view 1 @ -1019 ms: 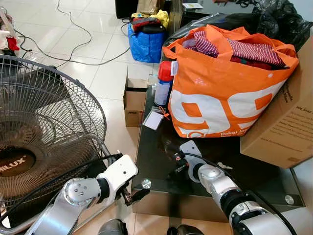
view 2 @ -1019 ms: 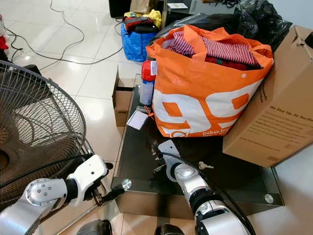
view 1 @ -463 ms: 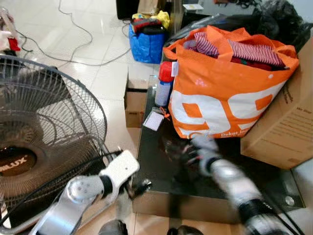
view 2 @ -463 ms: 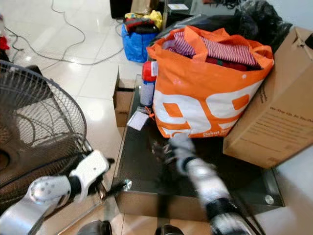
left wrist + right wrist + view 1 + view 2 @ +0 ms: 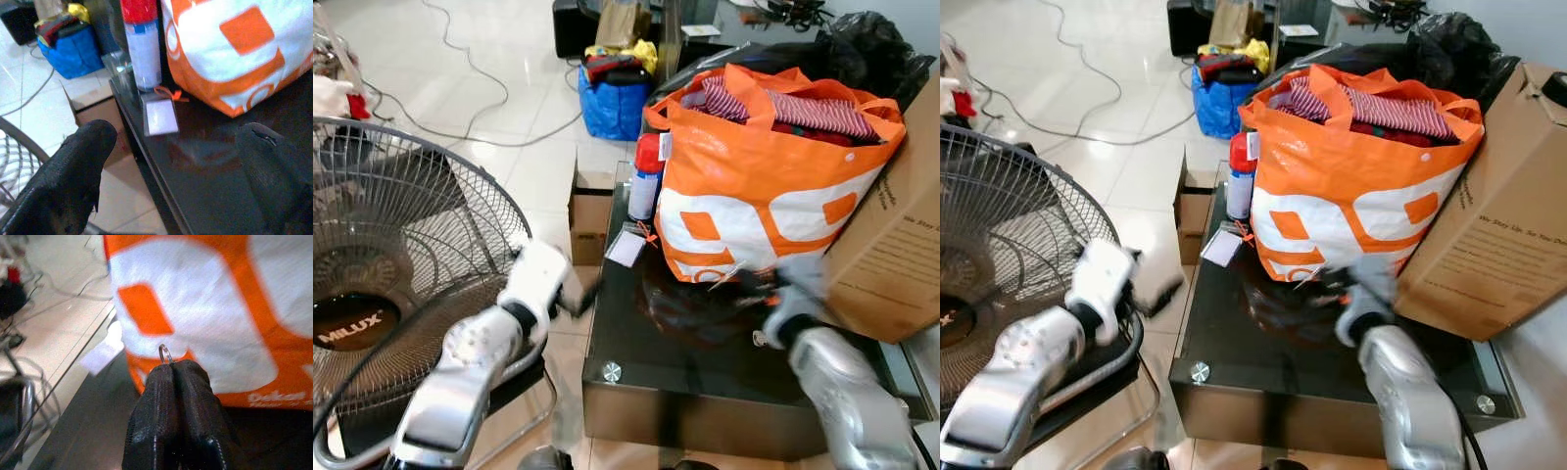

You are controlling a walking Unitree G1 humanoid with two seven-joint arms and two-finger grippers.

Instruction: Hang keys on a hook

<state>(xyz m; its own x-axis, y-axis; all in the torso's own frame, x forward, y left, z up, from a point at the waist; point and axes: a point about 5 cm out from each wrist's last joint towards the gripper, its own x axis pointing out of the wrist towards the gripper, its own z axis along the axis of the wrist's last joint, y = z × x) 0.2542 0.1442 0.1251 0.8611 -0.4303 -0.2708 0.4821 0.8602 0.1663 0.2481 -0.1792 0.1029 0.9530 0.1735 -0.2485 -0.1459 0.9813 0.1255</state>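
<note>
Both arms have swung up since a second ago: the right hand (image 5: 172, 369), low on the glass counter (image 5: 1263, 352) then, is now raised against the orange shopping bag (image 5: 1351, 186), fingers pressed together on a metal key ring (image 5: 165, 354) poking out at their tips. Left of the bag, the left hand (image 5: 176, 147) hovers spread wide over the counter's edge, holding nothing, facing a red-capped spray can (image 5: 142, 44) and white tag (image 5: 160, 117)

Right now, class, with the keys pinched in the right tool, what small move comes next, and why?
Probably lift the right tool away from the orange bag. It is shut on the key ring, which pokes out right against the bag, with no hook visible.
</note>
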